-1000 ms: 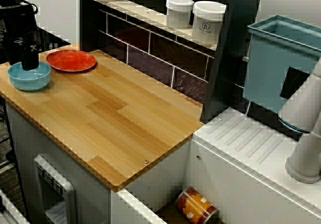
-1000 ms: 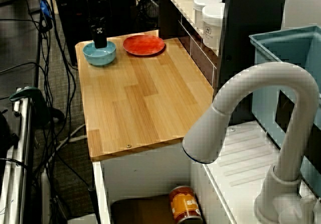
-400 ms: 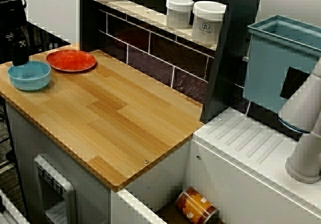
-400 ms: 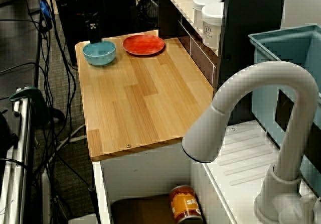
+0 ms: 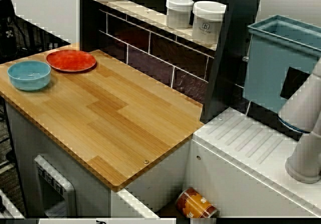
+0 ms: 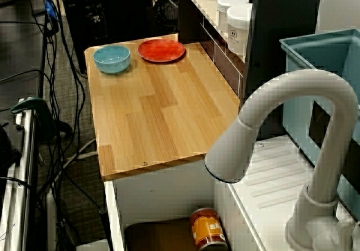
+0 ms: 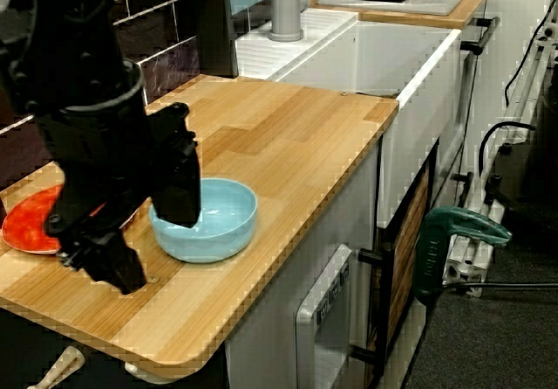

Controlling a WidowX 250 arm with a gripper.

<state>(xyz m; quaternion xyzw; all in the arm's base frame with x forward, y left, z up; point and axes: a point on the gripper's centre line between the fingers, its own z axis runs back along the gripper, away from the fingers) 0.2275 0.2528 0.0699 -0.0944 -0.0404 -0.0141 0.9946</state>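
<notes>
A light blue bowl (image 5: pixel 29 75) (image 6: pixel 112 58) (image 7: pixel 218 223) sits empty at the far end of the wooden counter (image 5: pixel 115 118), beside a red plate (image 5: pixel 70 60) (image 6: pixel 161 50) (image 7: pixel 26 223). In the view from the sink side, my black gripper (image 5: pixel 7 45) hangs up and off past the counter's edge, clear of the bowl. It is small and dark in the view over the faucet (image 6: pixel 98 32). The view from the counter's end shows the gripper (image 7: pixel 148 232) large in front, fingers (image 7: pixel 179 184) spread, nothing between them.
White jars (image 5: pixel 208 22) stand on the wall shelf. A teal bin (image 5: pixel 281 58) and a white faucet (image 6: pixel 281 121) are at the sink end, with an orange can (image 5: pixel 196 206) lying down in the sink. Cables lie on the floor and a green clamp (image 7: pixel 458 232) is on the metal rail.
The gripper was down in the blue bowl a second ago. It has lifted out and drawn back past the counter's edge; the bowl stays put.
</notes>
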